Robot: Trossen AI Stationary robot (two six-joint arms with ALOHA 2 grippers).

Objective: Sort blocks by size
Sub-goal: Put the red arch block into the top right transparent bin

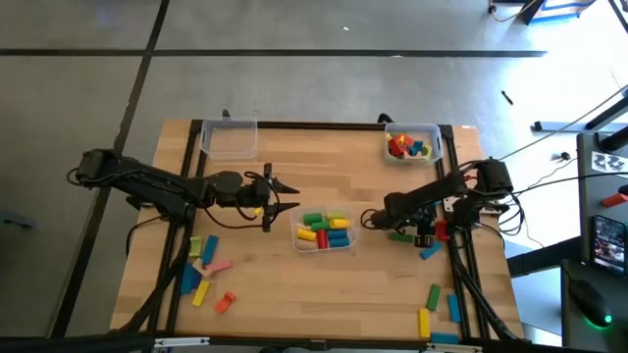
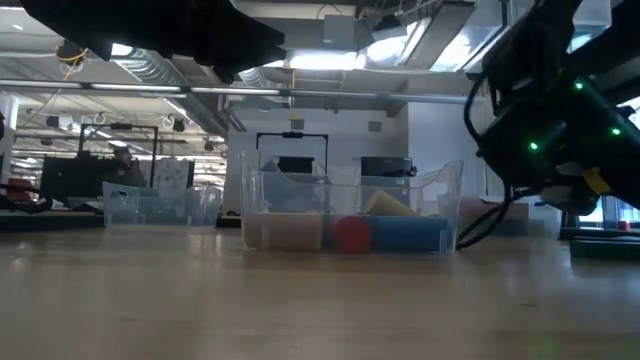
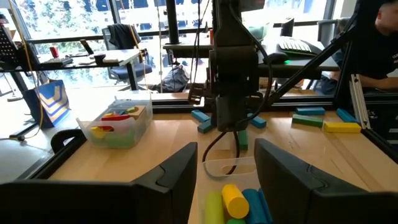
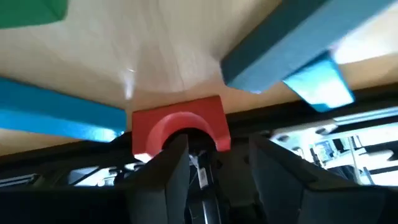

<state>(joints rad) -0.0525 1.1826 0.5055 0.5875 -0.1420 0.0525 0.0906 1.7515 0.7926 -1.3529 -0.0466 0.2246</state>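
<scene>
**A:** Status on the right side?

**B:** My right gripper [image 4: 214, 165] is down at the table's right edge, fingers parted with nothing between them. The small red wooden arch block [image 4: 180, 127] lies on the wood directly ahead of the fingertips, just beyond them. Its hollow faces the jaws and its flat back faces away. Not gripped.

**A:** What's around it?

**B:** A long blue wooden bar [image 4: 59, 115] touches one end of the arch, or nearly does. A second blue wooden bar [image 4: 280, 53] angles off from the other end. A green wooden block [image 4: 31, 12] is farther out. It's tight on both flanks.

**A:** So the approach?

**B:** My guess is straight forward along the line the fingers already point. The arch's width runs across that line, so the jaws would close over its ends, not its front and back faces. The risk is nudging the blue bars.

**A:** Left arm?

**B:** My left gripper [image 3: 224, 171] hangs over the clear plastic bin at table centre [image 1: 356, 236], which holds short yellow, green, blue and red stubs. Its fingers are spread and empty. It's well apart from the arch, so the right arm is clearly nearer.

**A:** Other bins?

**B:** There's a clear bin with mixed blocks at the back right [image 1: 435, 128].
</scene>
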